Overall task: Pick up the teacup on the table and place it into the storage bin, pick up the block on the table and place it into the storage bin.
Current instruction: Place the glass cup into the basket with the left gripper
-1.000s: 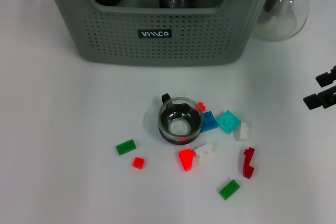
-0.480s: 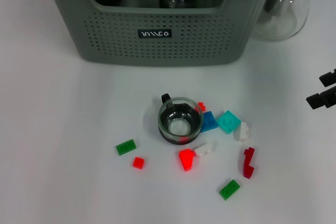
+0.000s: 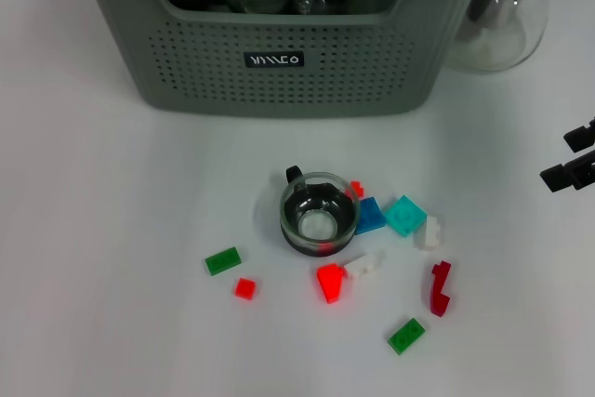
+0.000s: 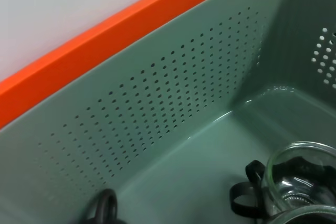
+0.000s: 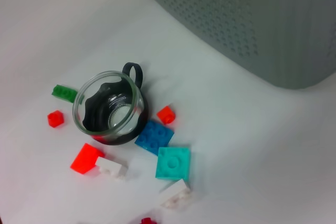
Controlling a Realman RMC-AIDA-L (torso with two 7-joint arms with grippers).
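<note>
Standing upright, teacup (image 3: 319, 216), handle toward storage bin (image 3: 279, 53); left jaws' state unclear, right jaws open.

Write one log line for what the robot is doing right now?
left arm: inside storage bin | right gripper: parked at table edge | teacup: on table among blocks | bin: holds cups

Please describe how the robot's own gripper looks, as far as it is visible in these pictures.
Only the right gripper shows clearly, at the right edge of the head view: two short, blocky black parts, matte, with squared ends. No cables, markings or coloured parts are visible on them. The left gripper is only partly seen at the top of the head view, in the bin.
</note>
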